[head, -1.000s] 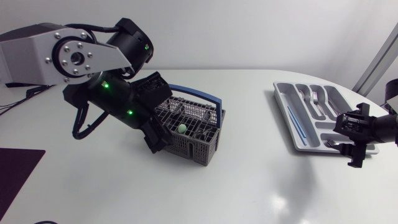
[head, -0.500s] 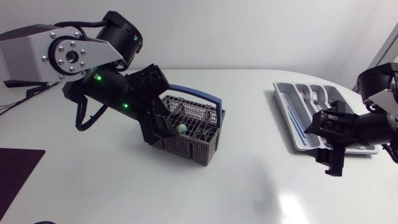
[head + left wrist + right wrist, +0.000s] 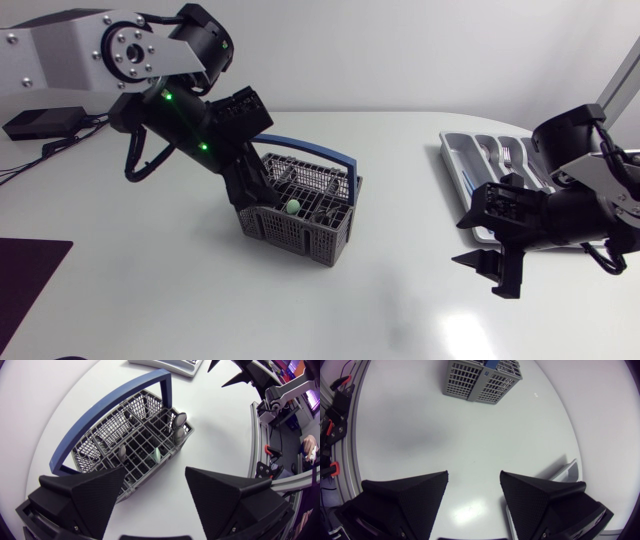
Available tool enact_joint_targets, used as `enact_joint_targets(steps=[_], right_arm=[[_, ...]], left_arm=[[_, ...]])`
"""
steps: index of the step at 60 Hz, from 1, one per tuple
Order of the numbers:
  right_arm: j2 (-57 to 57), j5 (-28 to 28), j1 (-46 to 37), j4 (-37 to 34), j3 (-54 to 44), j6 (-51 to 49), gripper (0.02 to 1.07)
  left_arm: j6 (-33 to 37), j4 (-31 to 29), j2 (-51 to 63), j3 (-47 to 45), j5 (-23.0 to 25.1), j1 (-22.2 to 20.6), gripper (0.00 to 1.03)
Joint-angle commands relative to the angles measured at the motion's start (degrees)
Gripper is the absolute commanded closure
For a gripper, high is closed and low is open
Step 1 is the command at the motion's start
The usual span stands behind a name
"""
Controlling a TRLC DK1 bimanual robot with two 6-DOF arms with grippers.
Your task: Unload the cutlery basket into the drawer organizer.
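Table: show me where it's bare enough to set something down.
Widest bare stretch: between the basket and the right claw, running to the near edge. Also bare behind the basket, toward the tray. Crowded: at the basket under the left claw, and the tray's near end by the right claw.

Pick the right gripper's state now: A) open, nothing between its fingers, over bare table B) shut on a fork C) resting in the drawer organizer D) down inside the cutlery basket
A: the right gripper has its fingers apart with only bare table under them, the cutlery basket well ahead of it and the drawer organizer off to its side.
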Motion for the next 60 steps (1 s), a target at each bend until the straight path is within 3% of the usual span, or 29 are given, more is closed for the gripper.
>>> enact_joint_targets(steps=[1,42,47,60], right_arm=[[0.1,-0.2,1.5,-0.2,-1.8,2.6,0.31],[1.8,2.0,12.9,1.1,-1.5,12.1,0.31],[2.0,2.4,14.8,1.8,-2.1,13.7,0.31],[2.2,2.9,17.0,3.5,-3.5,15.4,0.31]], left_arm=[[2.2,-2.3,1.7,2.6,-0.9,-0.2,0.2],[2.7,-4.3,8.4,7.3,-3.9,-3.2,0.21],[2.1,-4.8,9.1,7.6,-4.9,-3.8,0.27],[0.4,-5.6,10.3,7.4,-5.7,-5.1,0.3]])
